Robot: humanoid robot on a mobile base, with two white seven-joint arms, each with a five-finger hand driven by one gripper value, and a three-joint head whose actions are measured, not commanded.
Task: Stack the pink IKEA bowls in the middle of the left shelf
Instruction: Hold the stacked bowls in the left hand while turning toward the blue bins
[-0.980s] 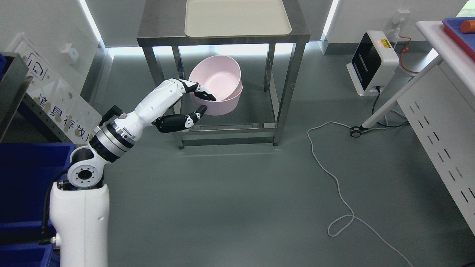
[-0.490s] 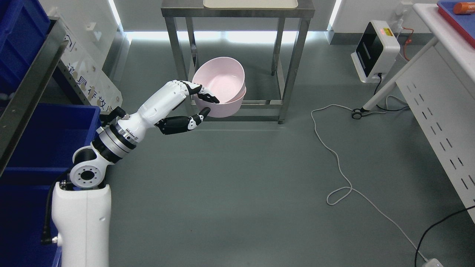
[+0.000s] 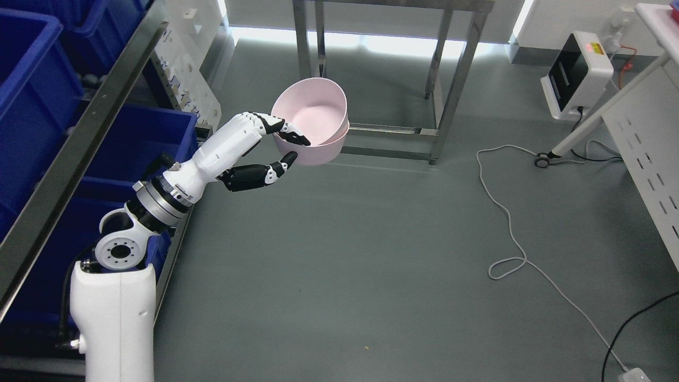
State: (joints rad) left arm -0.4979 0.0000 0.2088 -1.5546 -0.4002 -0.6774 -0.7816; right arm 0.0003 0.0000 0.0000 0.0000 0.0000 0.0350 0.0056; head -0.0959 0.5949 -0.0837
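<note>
A bare steel-legged table frame [image 3: 445,79] stands at twelve o'clock, a white box-shaped device with a black face [image 3: 575,74] at two o'clock, a looping grey floor cable [image 3: 504,212] at three.

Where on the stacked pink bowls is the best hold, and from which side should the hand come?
At the near-left rim. The pink bowls are nested, mouth open upward and tilted toward the camera, so the thin wall can be pinched: fingers over the lip inside, thumb under the outer wall. The left hand holds them just so, coming from the lower left.
</note>
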